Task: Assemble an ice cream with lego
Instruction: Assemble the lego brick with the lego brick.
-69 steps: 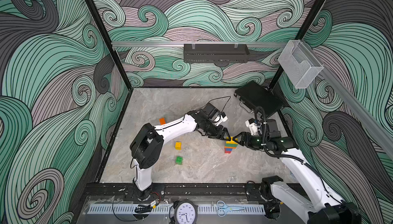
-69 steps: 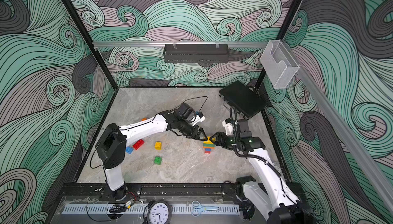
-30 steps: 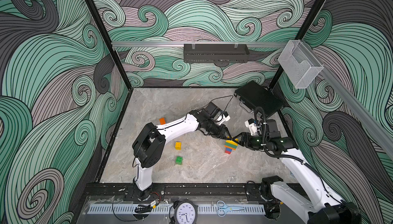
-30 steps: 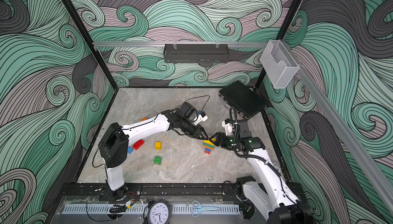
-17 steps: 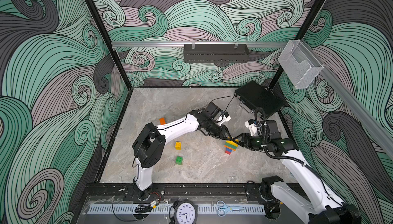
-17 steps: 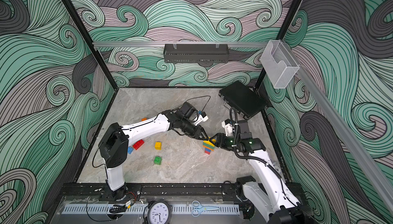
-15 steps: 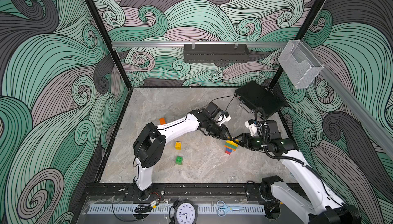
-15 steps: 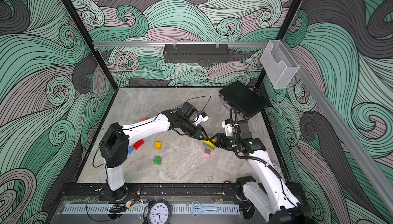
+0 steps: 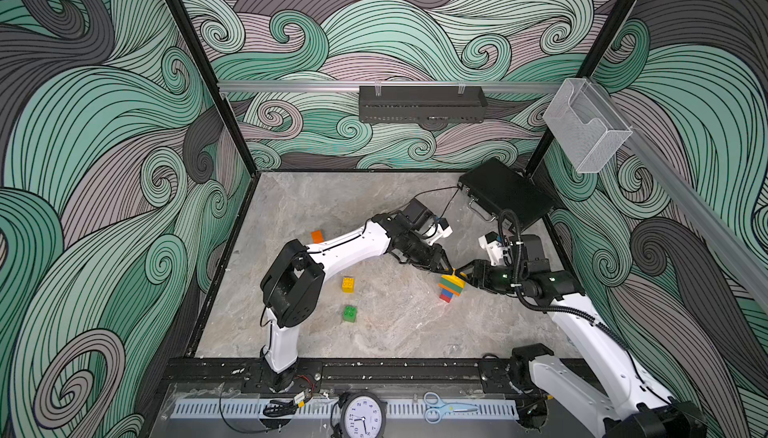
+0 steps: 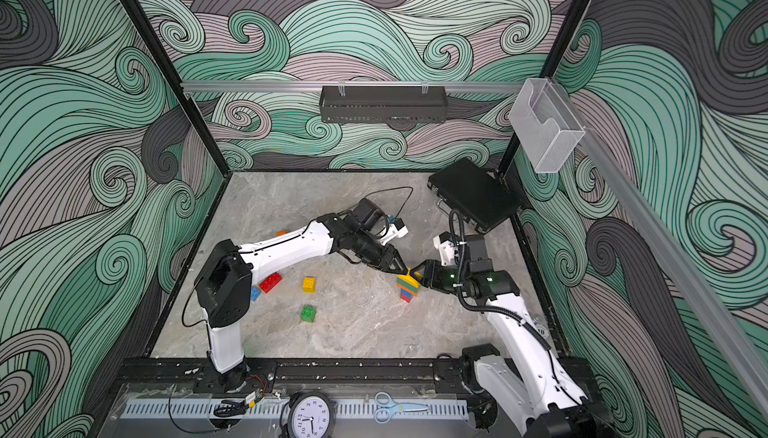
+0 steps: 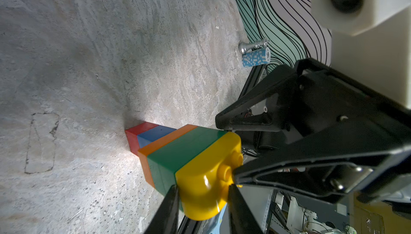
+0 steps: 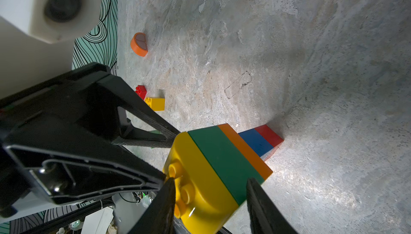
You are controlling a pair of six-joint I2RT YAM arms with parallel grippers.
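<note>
On the table [image 9: 395,332] the lego stack [image 9: 451,286] stands upright: red, blue, orange, green, yellow. The left claw [image 11: 203,186] pinches its yellow top brick [image 11: 200,170]. The right claw [image 12: 210,180] straddles the stack's top; whether it presses, I cannot tell. Only the left wrist view shows 1 silver chess piece [image 11: 252,46].

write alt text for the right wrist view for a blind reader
A lego tower stands on a grey table: red, blue, orange, green, then a round yellow top. The right claw straddles the top while the left claw touches it; loose bricks lie beyond.
</note>
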